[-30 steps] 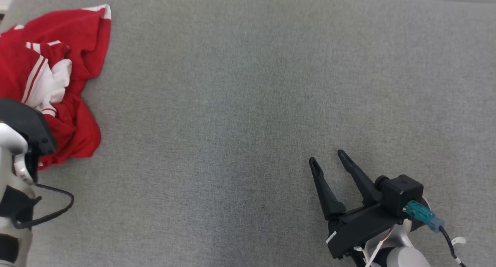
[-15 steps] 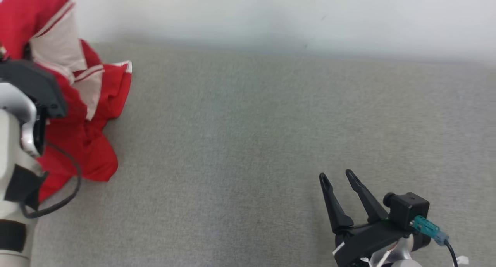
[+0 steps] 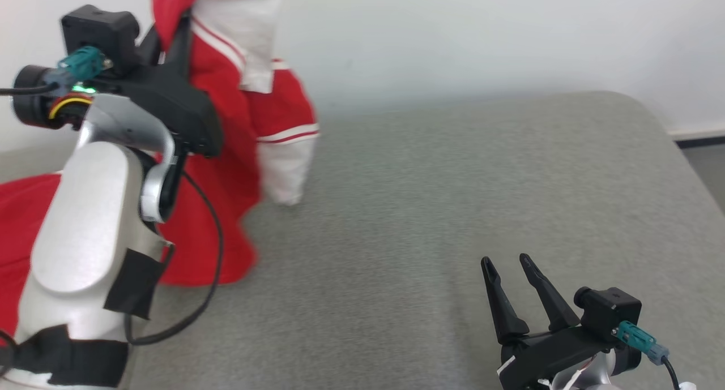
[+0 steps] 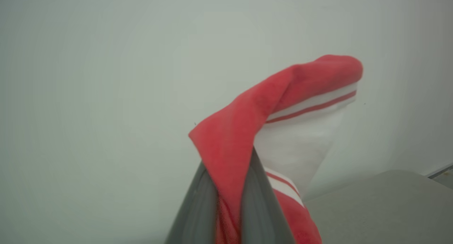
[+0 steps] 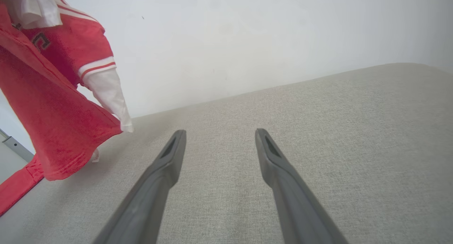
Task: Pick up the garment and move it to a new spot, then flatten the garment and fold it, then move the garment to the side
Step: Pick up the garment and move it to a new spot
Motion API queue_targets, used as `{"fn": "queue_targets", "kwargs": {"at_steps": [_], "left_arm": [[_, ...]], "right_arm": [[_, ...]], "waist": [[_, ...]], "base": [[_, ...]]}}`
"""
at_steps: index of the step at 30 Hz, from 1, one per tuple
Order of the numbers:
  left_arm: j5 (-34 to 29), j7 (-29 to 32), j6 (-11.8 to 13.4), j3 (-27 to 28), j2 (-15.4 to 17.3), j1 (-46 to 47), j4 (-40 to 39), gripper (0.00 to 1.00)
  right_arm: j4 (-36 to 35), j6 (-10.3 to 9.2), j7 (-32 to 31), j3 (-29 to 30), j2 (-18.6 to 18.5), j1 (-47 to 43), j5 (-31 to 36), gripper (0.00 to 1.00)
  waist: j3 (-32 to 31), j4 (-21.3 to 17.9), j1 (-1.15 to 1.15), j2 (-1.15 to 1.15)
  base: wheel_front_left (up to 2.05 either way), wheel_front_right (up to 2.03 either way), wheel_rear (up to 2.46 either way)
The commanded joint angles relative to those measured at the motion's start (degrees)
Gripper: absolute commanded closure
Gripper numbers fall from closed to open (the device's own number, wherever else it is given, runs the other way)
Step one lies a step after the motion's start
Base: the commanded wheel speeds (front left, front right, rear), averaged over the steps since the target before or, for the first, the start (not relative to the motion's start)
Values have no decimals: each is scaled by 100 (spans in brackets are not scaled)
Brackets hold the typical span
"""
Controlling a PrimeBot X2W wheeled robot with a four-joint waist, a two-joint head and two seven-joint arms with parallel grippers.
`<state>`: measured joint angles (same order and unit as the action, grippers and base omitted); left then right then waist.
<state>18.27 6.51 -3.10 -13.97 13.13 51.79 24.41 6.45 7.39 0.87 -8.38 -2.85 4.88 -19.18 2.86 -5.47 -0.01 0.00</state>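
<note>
grey fabric surface [image 3: 453, 209], plain white wall [image 3: 481, 39]

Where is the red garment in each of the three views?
Head view: the red garment hangs at upper left.
Left wrist view: red garment at centre, clamped in the left gripper.
Right wrist view: red garment hangs at upper left.
Shared landmark: the grey padded surface below it.

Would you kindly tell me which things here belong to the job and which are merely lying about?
Job: red and white garment, left tool shut on it, open right tool, grey surface.
Just there: white wall.
</note>
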Motion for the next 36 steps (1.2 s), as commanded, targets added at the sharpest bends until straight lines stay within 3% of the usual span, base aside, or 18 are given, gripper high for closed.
{"fn": "queue_targets", "kwargs": {"at_steps": [1, 10, 13, 19, 20, 21, 22, 29, 36], "left_arm": [[64, 12, -21, -14, -36, -61, -123, 100], [-36, 233, 158, -368, -217, -655, -944, 100], [-12, 200, 209, -435, -238, -978, -946, 100], [22, -92, 61, -733, -329, -1742, -434, 100], [56, -152, 63, -762, -351, -1883, -258, 83], [78, -224, 9, -824, -377, -2002, -83, 25], [108, -328, -20, -853, -415, -2085, 80, 0], [410, -1107, -201, -930, -694, -2569, 720, 0], [494, -1929, -282, -941, -644, -3154, 517, 0]], "right_arm": [[-19, 19, 29, -1, -4, -34, -68, 0], [-20, 19, 145, -16, -3, 18, -143, 0], [13, 19, 185, -3, -2, 34, -163, 0], [78, 19, 211, -51, -3, 99, -183, 0], [91, 19, 211, -77, -3, 112, -189, 0], [104, 19, 209, -89, -4, 108, -187, 0], [124, 19, 201, -107, -3, 114, -183, 0], [184, 19, 138, -75, -4, 50, -88, 0], [170, 19, 113, -23, -4, -102, -74, 0]], "waist": [[-51, -630, 1, 0], [250, -1107, 1, 0], [344, -1099, 1, 0], [436, -961, 1, 0], [432, -937, 1, 0], [420, -909, 1, 0], [406, -889, 1, 0], [240, -666, 1, 0], [49, -456, 1, 0]], "base": [[0, 0, 0], [0, 0, 0], [0, 0, 0], [0, 0, 0], [0, 0, 0], [0, 0, 0], [0, 0, 0], [0, 0, 0], [0, 0, 0]]}}
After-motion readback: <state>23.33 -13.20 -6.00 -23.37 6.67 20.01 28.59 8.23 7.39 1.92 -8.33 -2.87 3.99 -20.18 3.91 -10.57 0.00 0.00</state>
